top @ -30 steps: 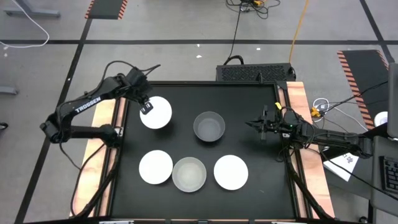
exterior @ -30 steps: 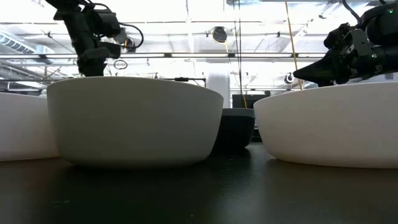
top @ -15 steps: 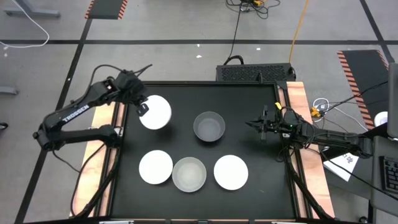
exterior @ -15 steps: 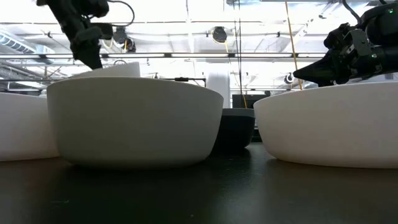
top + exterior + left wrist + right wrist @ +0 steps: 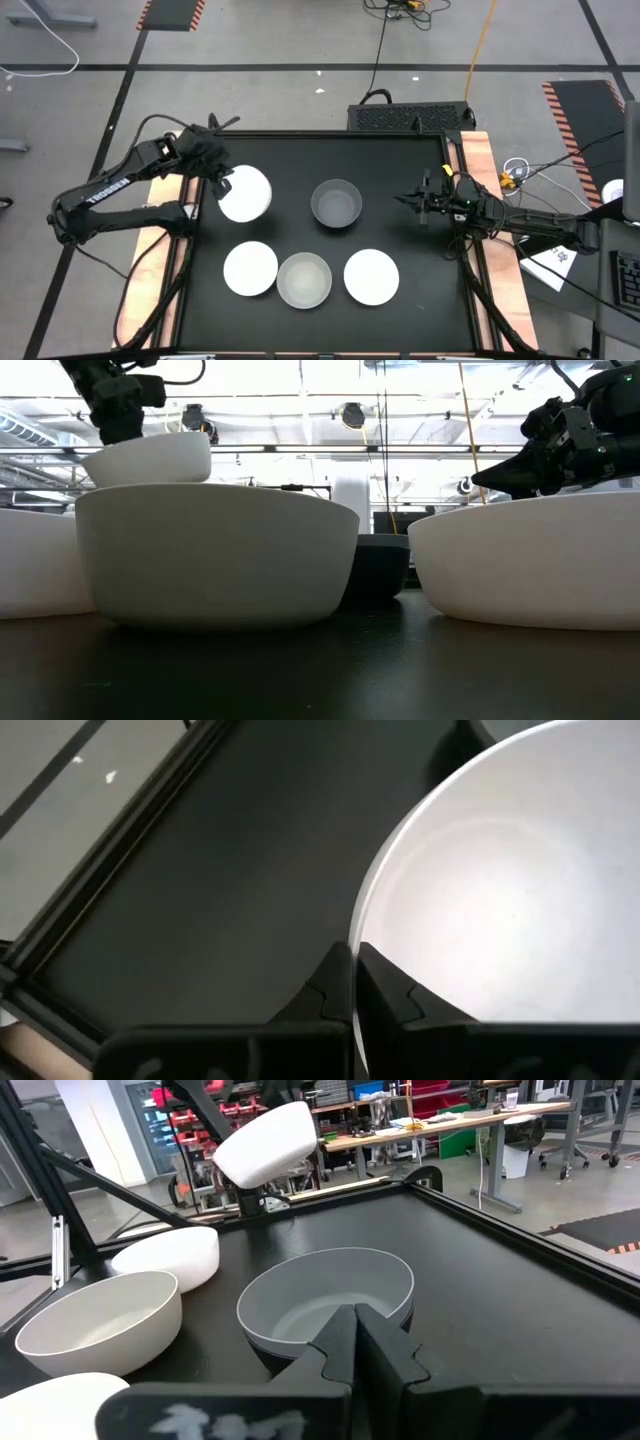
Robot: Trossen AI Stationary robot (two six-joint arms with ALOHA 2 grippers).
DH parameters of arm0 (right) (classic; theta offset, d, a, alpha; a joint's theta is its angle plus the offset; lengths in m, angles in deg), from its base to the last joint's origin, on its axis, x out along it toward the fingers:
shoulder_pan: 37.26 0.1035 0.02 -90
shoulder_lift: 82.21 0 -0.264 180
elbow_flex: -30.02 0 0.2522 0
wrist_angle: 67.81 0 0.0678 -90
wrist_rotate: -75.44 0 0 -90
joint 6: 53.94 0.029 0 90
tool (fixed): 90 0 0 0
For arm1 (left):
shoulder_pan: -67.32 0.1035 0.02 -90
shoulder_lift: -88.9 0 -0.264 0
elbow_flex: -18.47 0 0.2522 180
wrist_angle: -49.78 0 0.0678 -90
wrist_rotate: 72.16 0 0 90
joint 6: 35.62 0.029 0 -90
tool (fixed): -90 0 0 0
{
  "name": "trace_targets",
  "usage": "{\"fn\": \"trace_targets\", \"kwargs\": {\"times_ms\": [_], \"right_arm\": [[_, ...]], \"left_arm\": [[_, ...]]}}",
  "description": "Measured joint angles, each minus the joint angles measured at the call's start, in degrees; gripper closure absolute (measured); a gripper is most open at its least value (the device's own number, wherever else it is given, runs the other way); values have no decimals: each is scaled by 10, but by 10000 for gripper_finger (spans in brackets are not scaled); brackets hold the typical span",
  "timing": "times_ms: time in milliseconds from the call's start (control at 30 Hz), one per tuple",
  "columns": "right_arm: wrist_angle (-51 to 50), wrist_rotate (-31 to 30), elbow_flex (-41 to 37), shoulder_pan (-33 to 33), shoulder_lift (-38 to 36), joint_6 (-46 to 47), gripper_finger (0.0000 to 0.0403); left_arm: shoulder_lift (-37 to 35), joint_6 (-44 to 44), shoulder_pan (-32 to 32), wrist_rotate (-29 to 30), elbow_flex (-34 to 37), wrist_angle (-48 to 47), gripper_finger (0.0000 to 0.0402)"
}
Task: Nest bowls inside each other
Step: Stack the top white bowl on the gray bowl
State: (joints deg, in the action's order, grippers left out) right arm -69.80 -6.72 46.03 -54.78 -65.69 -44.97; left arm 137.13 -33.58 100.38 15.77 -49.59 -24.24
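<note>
White bowl (image 5: 244, 193) held off the table (image 5: 400, 150) at far-left, rim pinched by left gripper (image 5: 222, 183), tilted in right wrist view. Dark grey bowl (image 5: 336, 204) sits centre. Two white bowls (image 5: 250, 268) (image 5: 371, 277) w/ light grey bowl (image 5: 304, 280) between, near edge. Right gripper (image 5: 412, 201) clenched, nothing held, at right edge.

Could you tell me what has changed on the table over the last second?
The left end effector, shut on the rim of a white bowl, has lifted it off the table and drawn it slightly toward the left edge. The grey bowl, the three front bowls and the right end effector, shut near the right edge, stayed put.
</note>
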Motion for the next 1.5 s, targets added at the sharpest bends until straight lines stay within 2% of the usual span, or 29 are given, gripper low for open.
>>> {"fn": "trace_targets", "kwargs": {"times_ms": [267,433,933,1300,1500], "right_arm": [[0,0,0,0,0,0,403],[0,0,0,0,0,2,403],[0,0,0,0,1,9,403],[-1,0,0,0,1,9,403],[-5,0,0,0,1,23,403]], "left_arm": [[-12,-27,-93,9,0,8,401],[-50,-26,-140,23,0,35,401],[-165,-69,-224,87,17,43,401],[-234,-43,-297,74,129,215,401],[-240,-42,-324,81,174,318,402]]}}
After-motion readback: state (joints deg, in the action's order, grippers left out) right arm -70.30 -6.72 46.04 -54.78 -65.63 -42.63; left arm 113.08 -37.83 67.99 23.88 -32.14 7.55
